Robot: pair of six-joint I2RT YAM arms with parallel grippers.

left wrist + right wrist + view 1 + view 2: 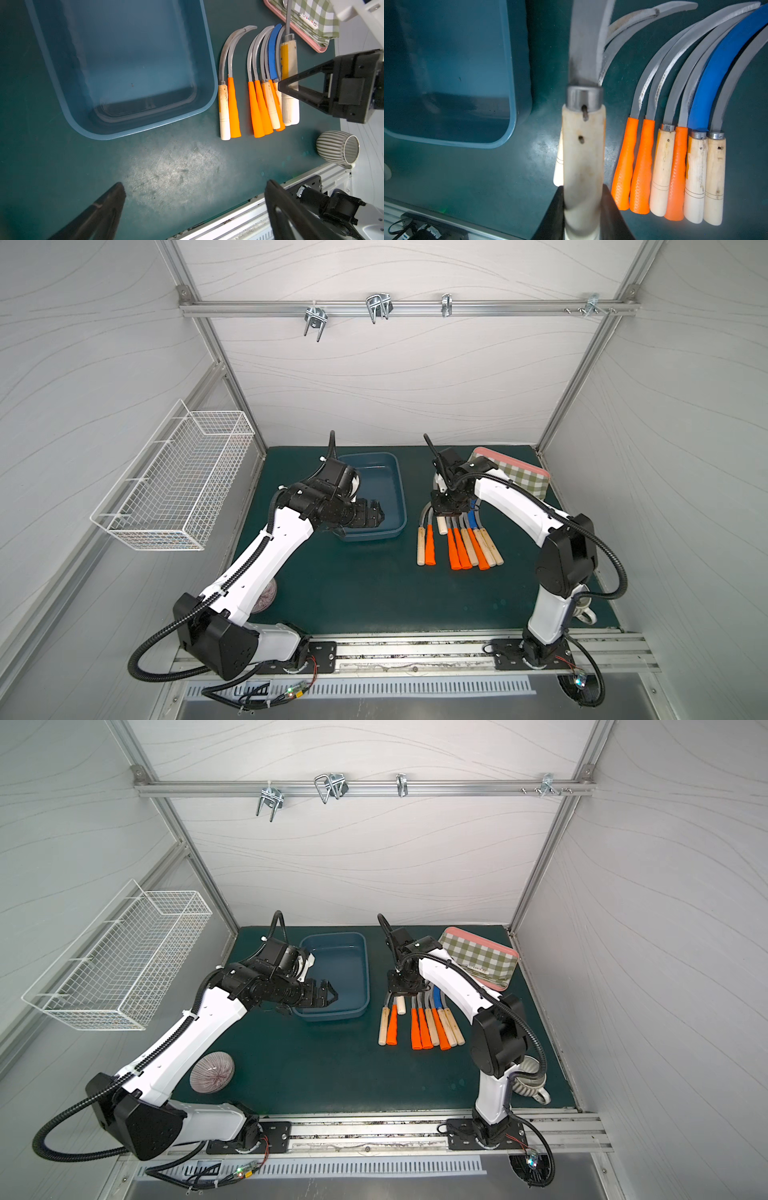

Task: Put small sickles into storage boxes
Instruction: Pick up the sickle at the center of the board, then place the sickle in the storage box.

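Storage box is sitting empty on the tabletop; small sickles are lying beside it, none stowed. Right hand is clamping one wooden-handled sickle above them; left hand is hovering spread wide, holding nothing

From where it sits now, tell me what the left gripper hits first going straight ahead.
Likely the side rim of the blue tub, which the open left gripper hangs over; if it clears that, the nearest wooden-handled sickle. Height is unclear.
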